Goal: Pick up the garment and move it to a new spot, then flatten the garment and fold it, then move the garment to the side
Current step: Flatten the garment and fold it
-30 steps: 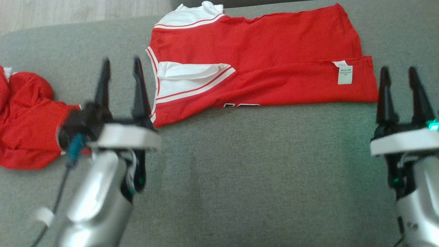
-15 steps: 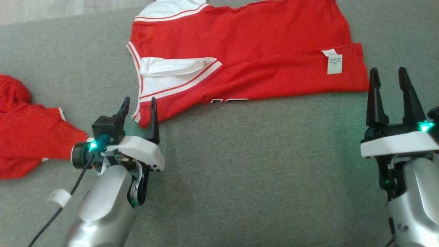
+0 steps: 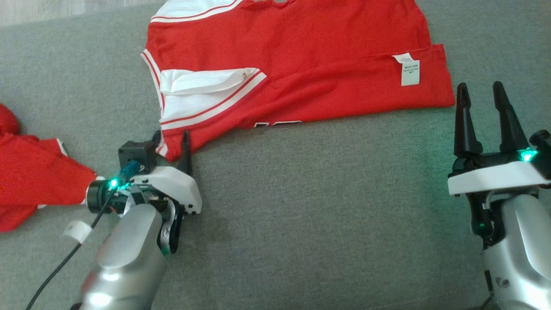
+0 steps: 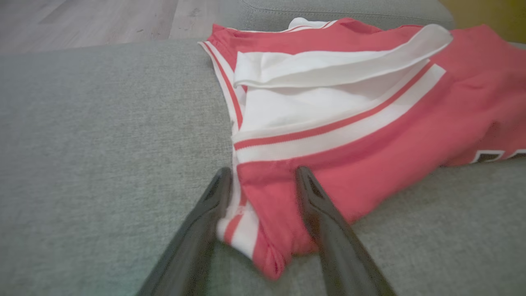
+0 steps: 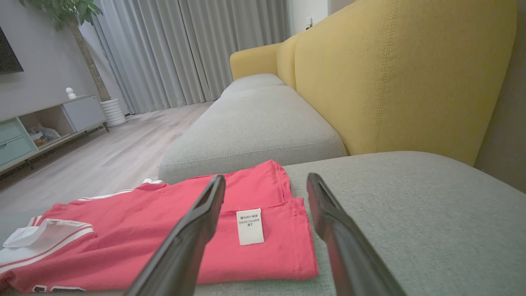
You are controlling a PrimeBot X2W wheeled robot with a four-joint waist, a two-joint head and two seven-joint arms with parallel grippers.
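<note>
Nearest: grey sofa seat (image 3: pixel 323 224), both arms rising from its near edge. L gripper (image 3: pixel 171 135) is near-left, jaws spread wide, nothing clamped. Its two fingers straddle the near-left corner of the red shirt (image 3: pixel 310 60). In the left wrist view that corner, w/ white-and-red striped trim, lies btwn them; can't tell if either finger touches cloth. Left of that arm: second red cloth (image 3: pixel 30 176), crumpled, well apart from the shirt. R gripper (image 3: pixel 479 86) is near-right, also wide open & empty, tips just beside the shirt's near-right corner.

The shirt lies mid-seat, mostly flat, long axis left-right, w/ the near strip folded over on top. White sleeve w/ red stripe sits on its left part, and a bit of black/white print peeks out at the near edge. White label (image 3: pixel 410 73) is on top toward the right end.

Beyond: another grey seat, yellow backrest (image 5: pixel 390 82) at right, wood floor (image 5: pixel 102 160), and grey curtains (image 5: pixel 185 49) farthest.
</note>
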